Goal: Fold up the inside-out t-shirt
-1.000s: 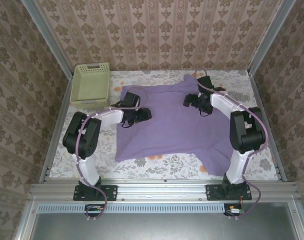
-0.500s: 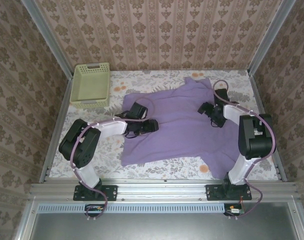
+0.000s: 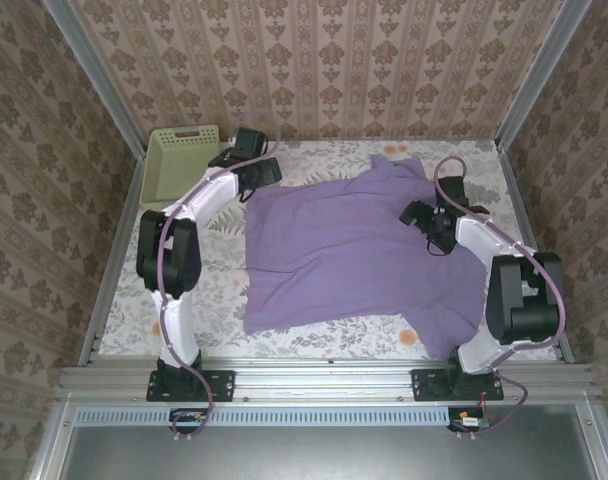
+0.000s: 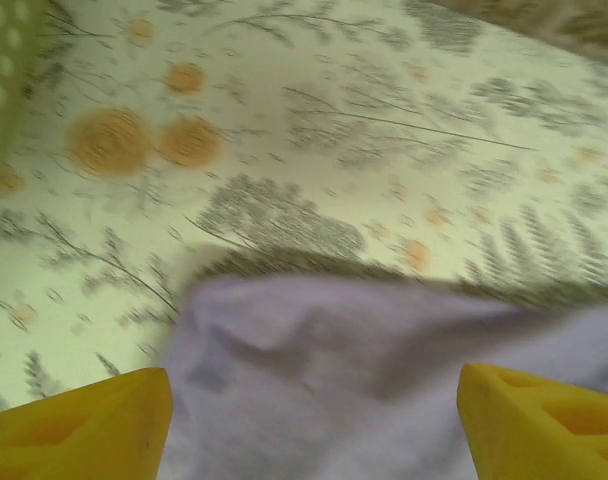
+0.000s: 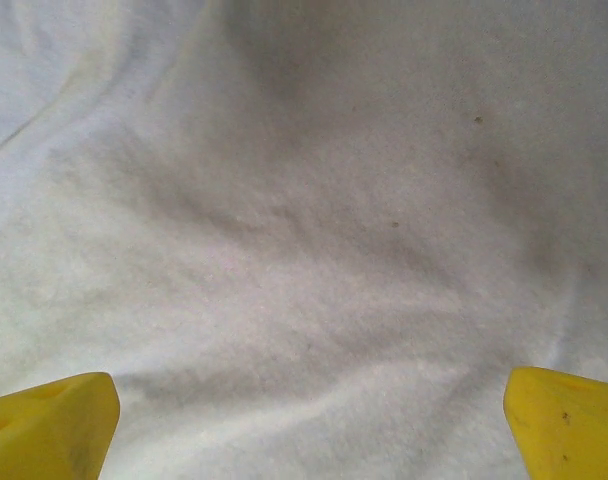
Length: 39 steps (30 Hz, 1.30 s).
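Soft lavender t-shirt (image 3: 354, 250) spread wrinkled on floral-print desk (image 3: 219, 300). Over plain cloth, right tool (image 5: 304, 425), yellow fingers (image 5: 44, 425) wide apart, empty. Farther back, left tool (image 4: 314, 420) parted, empty, at shirt's rounded far-left edge. Perforated green basket (image 3: 174, 165) beyond.

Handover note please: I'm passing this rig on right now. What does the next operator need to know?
Left gripper: open, holding nothing, at the far left corner of the t-shirt, next to the green basket.
Right gripper: open, holding nothing, over the shirt's right side.
Shirt: spread roughly flat on the table.
Done: shirt laid out; no fold visible.
Left: every fold.
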Motion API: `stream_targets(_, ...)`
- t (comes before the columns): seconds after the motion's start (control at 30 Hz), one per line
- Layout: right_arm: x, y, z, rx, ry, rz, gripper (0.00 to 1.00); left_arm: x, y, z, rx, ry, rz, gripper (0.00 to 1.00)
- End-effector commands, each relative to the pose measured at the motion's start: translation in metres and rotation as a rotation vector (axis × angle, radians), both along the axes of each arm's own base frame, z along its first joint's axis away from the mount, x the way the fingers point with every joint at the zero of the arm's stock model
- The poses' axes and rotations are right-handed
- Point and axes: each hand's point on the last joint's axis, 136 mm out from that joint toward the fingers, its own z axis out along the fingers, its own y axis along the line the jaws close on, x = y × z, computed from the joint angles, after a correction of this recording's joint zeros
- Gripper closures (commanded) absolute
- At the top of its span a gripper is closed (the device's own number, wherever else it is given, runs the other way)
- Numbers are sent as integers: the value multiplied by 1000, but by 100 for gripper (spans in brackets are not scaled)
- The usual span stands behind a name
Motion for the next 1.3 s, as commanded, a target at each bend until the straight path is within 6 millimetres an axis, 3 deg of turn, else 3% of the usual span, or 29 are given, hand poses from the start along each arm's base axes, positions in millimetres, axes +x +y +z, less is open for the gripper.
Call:
stream_targets(0.0,-9,-4,10,-61,0,29,0,1,23,-25,202,104,-3,24)
stream_targets(0.1,1,-9,22,-106,-22,49,1,10,27,-41,239,148,-3,24)
stream_targets(0.23,28,-7,33,-166,-25,112,3,14,31,-60,231,185,9,27)
stream_targets(0.47,103,12,44,-322,-50,279,7,13,33,-87,189,239,0,43)
stream_targets(0.7,166,29,40,-403,-36,434,10,12,21,-93,128,246,-43,62)
stream_targets(0.8,191,33,31,-429,-30,485,11,13,17,-92,105,239,-53,69)
stream_targets(0.97,216,37,8,-473,26,550,12,14,13,-91,67,236,-68,78)
stream_targets(1.13,231,40,-11,-494,34,580,13,16,11,-89,17,229,-75,87)
stream_targets(1.27,237,36,-22,-523,41,581,24,18,8,-77,-17,200,-83,93)
